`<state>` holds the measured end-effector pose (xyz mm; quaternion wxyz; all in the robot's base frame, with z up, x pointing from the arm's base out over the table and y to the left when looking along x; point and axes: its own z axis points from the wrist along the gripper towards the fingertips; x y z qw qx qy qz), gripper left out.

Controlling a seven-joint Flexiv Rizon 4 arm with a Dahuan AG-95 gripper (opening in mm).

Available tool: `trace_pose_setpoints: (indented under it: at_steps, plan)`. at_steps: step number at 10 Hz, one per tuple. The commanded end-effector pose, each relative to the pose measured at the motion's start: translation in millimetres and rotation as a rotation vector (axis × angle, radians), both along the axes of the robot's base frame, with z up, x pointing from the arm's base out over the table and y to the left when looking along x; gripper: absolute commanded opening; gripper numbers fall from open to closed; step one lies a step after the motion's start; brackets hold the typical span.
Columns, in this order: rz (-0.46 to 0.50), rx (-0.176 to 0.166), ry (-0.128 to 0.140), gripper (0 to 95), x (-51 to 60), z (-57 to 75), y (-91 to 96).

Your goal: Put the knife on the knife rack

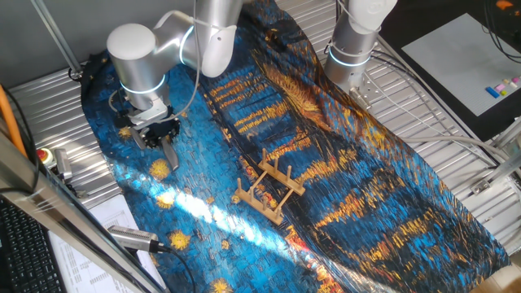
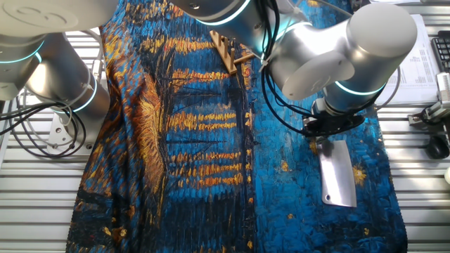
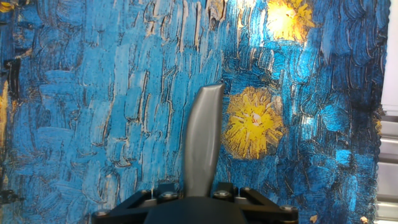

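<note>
My gripper [image 1: 159, 133] is shut on the handle of the knife [image 2: 337, 176], a cleaver with a broad dull-grey blade that points away from the hand over the blue painted cloth. In the hand view the knife [image 3: 203, 140] shows edge-on, rising from between the jaws of the gripper [image 3: 199, 190]. In one fixed view the knife [image 1: 169, 153] is a thin grey strip below the hand. The gripper also shows in the other fixed view [image 2: 328, 135]. The wooden knife rack [image 1: 269, 190] stands upright near the cloth's middle, well to the right of the gripper; it also shows at the far end in the other fixed view [image 2: 229, 50].
A second arm's base [image 1: 350, 50] stands at the back of the cloth. A red button [image 1: 44, 155], a keyboard [image 1: 24, 244], papers and a metal probe [image 1: 133, 238] lie at the left table edge. The cloth [image 1: 358, 187] has folds on its right side.
</note>
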<state>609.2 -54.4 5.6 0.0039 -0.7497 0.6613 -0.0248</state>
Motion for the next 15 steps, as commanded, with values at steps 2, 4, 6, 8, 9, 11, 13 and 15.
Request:
trace_pose_setpoints:
  at_steps: [2,4,6,8,9,11,13,15]
  plan:
    - [0.000,-0.002,-0.001,38.0,-0.2,-0.9,-0.1]
    - [0.000,-0.001,-0.002,19.0,-0.2,-0.9,-0.1]
    - [-0.003,0.000,0.003,0.0,-0.2,-0.9,-0.2]
    - [-0.004,0.002,0.007,0.0,-0.2,-0.6,-0.3]
    - [-0.004,0.002,0.007,0.0,-0.2,-0.6,-0.3]
    - [-0.004,0.002,0.007,0.0,-0.2,-0.6,-0.3]
    - [-0.004,0.002,0.007,0.0,-0.2,-0.6,-0.3]
    - [-0.004,0.002,0.007,0.0,-0.2,-0.6,-0.3]
